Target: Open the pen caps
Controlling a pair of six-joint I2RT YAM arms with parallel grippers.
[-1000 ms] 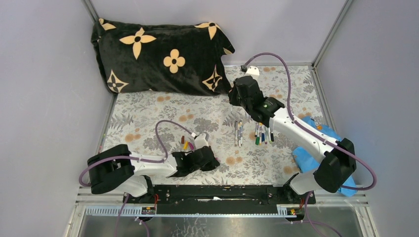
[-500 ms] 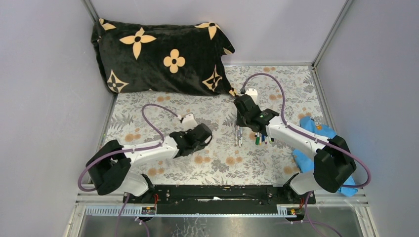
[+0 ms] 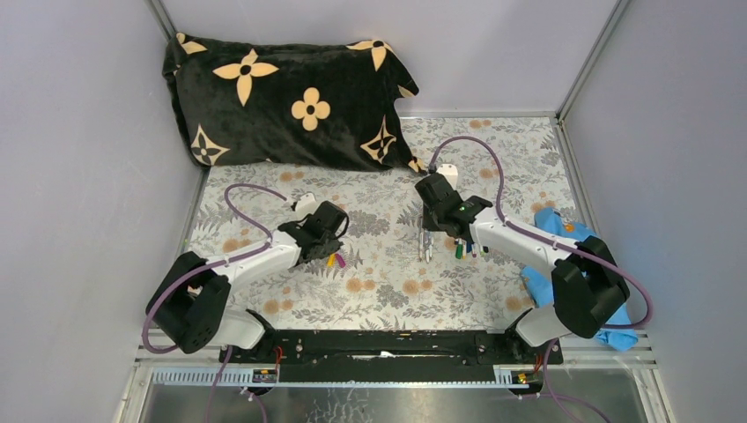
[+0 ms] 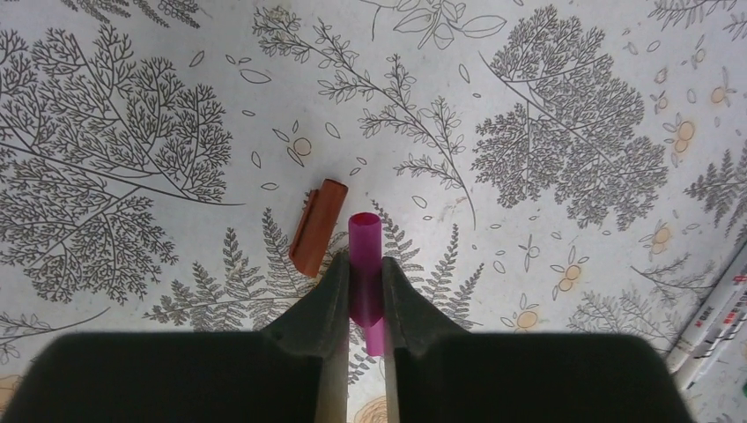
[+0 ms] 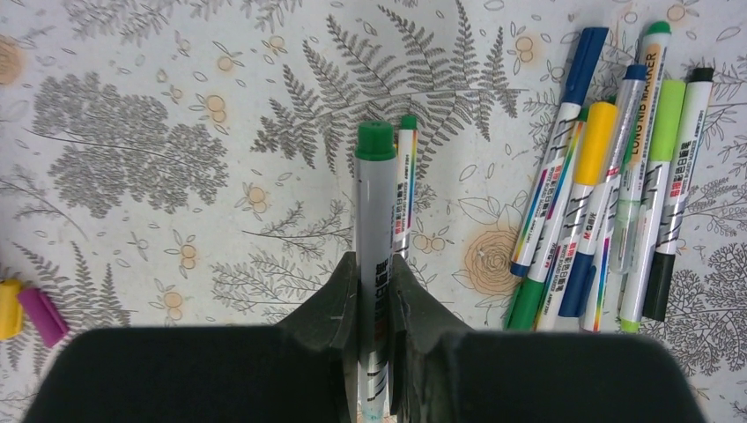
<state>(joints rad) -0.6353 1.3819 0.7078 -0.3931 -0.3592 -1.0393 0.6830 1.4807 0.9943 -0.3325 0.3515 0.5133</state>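
Observation:
My left gripper [image 4: 364, 264] is shut on a magenta pen cap [image 4: 364, 240] and holds it just above the floral table. A red-brown cap [image 4: 317, 225] lies just left of it. In the top view the left gripper [image 3: 326, 247] is beside a yellow cap [image 3: 331, 260] and another magenta cap [image 3: 340, 262]. My right gripper [image 5: 376, 264] is shut on a grey-white pen [image 5: 375, 194] with a green end, over a second pen [image 5: 405, 176] lying on the table. Several capped pens [image 5: 608, 194] lie in a bunch to its right.
A black pillow with tan flowers [image 3: 282, 101] fills the back left. A blue cloth [image 3: 564, 264] lies at the right edge under the right arm. Grey walls close in the table on three sides. The pen bunch [image 3: 467, 247] lies mid-table.
My left arm has swung from the front centre back and left to the loose caps. My right arm has come forward and down onto the pair of pens.

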